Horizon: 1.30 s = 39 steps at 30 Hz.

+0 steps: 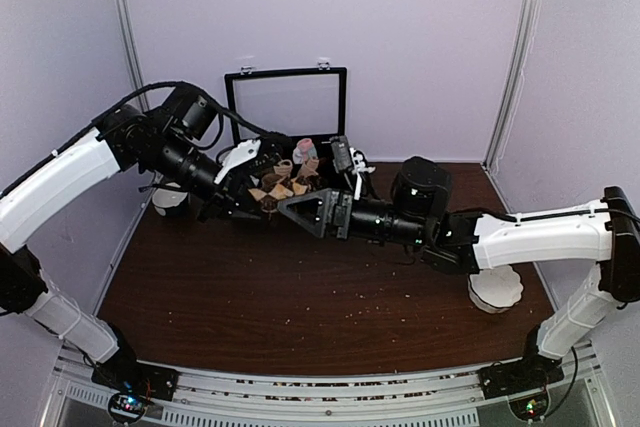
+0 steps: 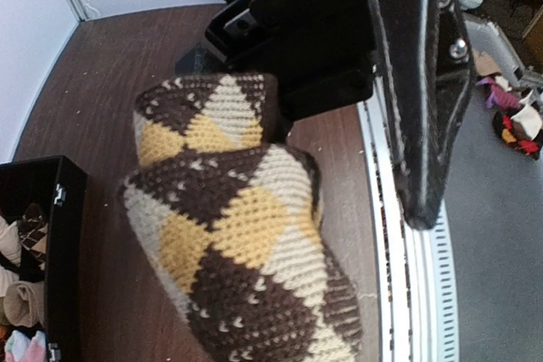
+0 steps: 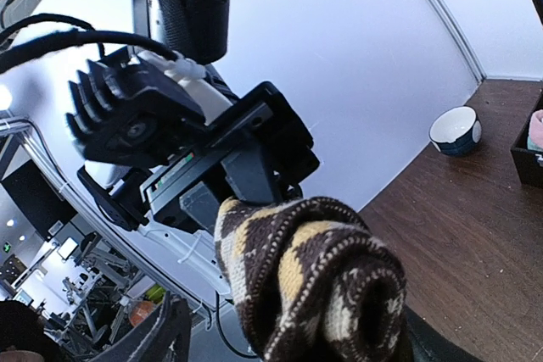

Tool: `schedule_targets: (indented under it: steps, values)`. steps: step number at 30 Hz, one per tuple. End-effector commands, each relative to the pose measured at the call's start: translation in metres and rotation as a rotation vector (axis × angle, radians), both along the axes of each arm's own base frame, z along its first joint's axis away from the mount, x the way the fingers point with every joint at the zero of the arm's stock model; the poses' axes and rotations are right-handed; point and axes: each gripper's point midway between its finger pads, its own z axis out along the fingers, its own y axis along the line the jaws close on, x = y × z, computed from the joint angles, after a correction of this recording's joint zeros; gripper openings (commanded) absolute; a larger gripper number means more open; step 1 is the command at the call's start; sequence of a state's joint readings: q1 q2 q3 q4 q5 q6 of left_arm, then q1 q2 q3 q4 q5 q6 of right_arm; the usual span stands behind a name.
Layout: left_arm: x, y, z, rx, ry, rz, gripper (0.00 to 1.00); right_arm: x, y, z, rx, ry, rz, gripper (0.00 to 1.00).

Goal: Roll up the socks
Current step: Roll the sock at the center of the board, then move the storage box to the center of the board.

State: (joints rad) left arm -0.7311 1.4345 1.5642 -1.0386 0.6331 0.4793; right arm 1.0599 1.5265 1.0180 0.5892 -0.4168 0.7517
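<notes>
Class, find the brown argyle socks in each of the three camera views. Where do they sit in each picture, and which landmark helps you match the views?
Top external: the socks are small, left of centre, just in front of the black box.
Left wrist: the socks fill the middle and bottom.
Right wrist: the socks are at bottom centre.
Shared landmark: the black box, which is top centre, bottom left and at the right edge in the same order.
</notes>
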Motion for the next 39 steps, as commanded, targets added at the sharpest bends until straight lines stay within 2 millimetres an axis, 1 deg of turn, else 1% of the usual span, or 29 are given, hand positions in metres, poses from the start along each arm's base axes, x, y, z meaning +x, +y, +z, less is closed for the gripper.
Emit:
schedule_targets:
  steps: [1, 3, 7, 12, 14, 15, 17, 20, 21, 23, 24, 25, 26, 27, 28, 30, 31, 34, 35, 37, 39]
  values:
    - [-0.01, -0.013, 0.031, -0.144, 0.119, -0.044, 0.0, -0.008, -0.016, 0.043, 0.111, -0.128, -0.014, 0.71]
    - [-0.01, -0.012, 0.03, -0.145, 0.122, -0.045, 0.0, -0.007, -0.014, 0.042, 0.087, -0.133, -0.018, 0.65]
    - [-0.017, -0.013, 0.033, -0.159, 0.146, -0.071, 0.0, -0.005, -0.004, 0.04, 0.058, -0.126, 0.002, 0.59]
    - [-0.037, -0.01, 0.044, -0.204, 0.202, -0.164, 0.0, 0.0, 0.003, 0.036, 0.049, -0.121, -0.001, 0.57]
    - [-0.045, -0.009, 0.047, -0.22, 0.228, -0.197, 0.0, 0.003, 0.003, 0.038, 0.057, -0.123, -0.024, 0.52]
    - [-0.049, -0.008, 0.048, -0.227, 0.24, -0.212, 0.0, 0.006, 0.002, 0.04, 0.06, -0.127, -0.038, 0.49]
    - [-0.054, -0.008, 0.052, -0.245, 0.255, -0.236, 0.0, 0.008, 0.004, 0.043, 0.067, -0.129, -0.047, 0.35]
    - [-0.055, -0.008, 0.054, -0.248, 0.261, -0.246, 0.0, 0.007, 0.003, 0.052, 0.118, -0.139, -0.043, 0.08]
    - [-0.053, -0.008, 0.052, -0.24, 0.259, -0.24, 0.0, 0.005, 0.001, 0.056, 0.141, -0.144, -0.041, 0.0]
    - [-0.047, -0.009, 0.044, -0.212, 0.244, -0.216, 0.01, 0.004, -0.001, 0.056, 0.155, -0.137, -0.042, 0.0]
    - [-0.042, -0.009, 0.04, -0.193, 0.231, -0.197, 0.14, 0.005, -0.002, 0.054, 0.146, -0.135, -0.041, 0.0]
    - [-0.033, -0.009, 0.034, -0.167, 0.218, -0.166, 0.3, 0.007, -0.003, 0.051, 0.129, -0.134, -0.046, 0.0]
    - [-0.022, -0.007, 0.025, -0.131, 0.199, -0.119, 0.43, 0.011, -0.004, 0.047, 0.104, -0.134, -0.056, 0.0]
    - [-0.008, -0.006, 0.016, -0.093, 0.18, -0.068, 0.51, 0.017, -0.006, 0.042, 0.072, -0.136, -0.074, 0.0]
    - [0.008, -0.001, 0.003, -0.05, 0.162, -0.013, 0.56, 0.026, -0.01, 0.036, 0.026, -0.143, -0.109, 0.0]
    - [0.05, 0.011, -0.021, 0.034, 0.106, 0.133, 0.59, 0.053, -0.027, 0.017, -0.126, -0.176, -0.232, 0.0]
    - [0.072, 0.02, -0.034, 0.085, 0.082, 0.206, 0.59, 0.068, -0.039, 0.009, -0.214, -0.206, -0.309, 0.0]
    - [0.122, 0.037, -0.062, 0.192, 0.012, 0.328, 0.58, 0.11, -0.083, -0.007, -0.444, -0.281, -0.531, 0.0]
    - [0.134, 0.038, -0.069, 0.214, -0.021, 0.335, 0.57, 0.122, -0.095, -0.009, -0.491, -0.296, -0.581, 0.0]
    - [0.153, 0.034, -0.083, 0.245, -0.09, 0.311, 0.53, 0.144, -0.117, -0.013, -0.572, -0.304, -0.663, 0.0]
    - [0.175, 0.027, -0.1, 0.274, -0.124, 0.299, 0.51, 0.162, -0.13, -0.014, -0.621, -0.318, -0.707, 0.0]
